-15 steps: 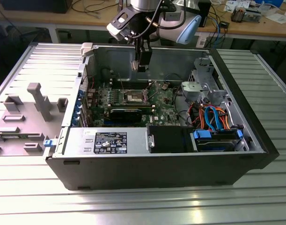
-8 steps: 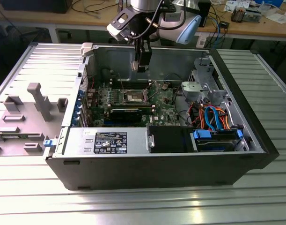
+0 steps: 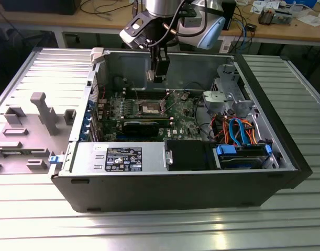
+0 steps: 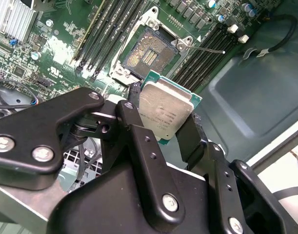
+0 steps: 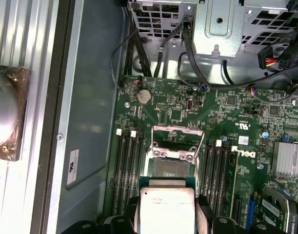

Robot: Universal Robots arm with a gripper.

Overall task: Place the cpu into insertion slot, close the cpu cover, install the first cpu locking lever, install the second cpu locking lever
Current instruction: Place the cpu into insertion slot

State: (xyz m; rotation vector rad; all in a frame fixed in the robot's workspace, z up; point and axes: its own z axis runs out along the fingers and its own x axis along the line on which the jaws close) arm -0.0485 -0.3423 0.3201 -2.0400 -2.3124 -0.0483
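Fingers point(image 4: 141, 146) clamp cpu point(image 4: 163, 109), face print illegible, above open insertion slot point(image 4: 151, 56).

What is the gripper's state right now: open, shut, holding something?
The gripper is shut on the small flat square silver-grey cpu, which is not yet in the dark square metal-rimmed insertion slot.

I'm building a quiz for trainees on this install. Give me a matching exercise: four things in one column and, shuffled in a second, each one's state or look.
Things:
1. cpu
2. insertion slot
3. cpu cover
4. coin battery

States:
A. contacts bare, nothing seated in it
B. round silver disc
C. clamped in the pincer
D. swung open, off the socket

Pairs: 1-C, 2-A, 3-D, 4-B
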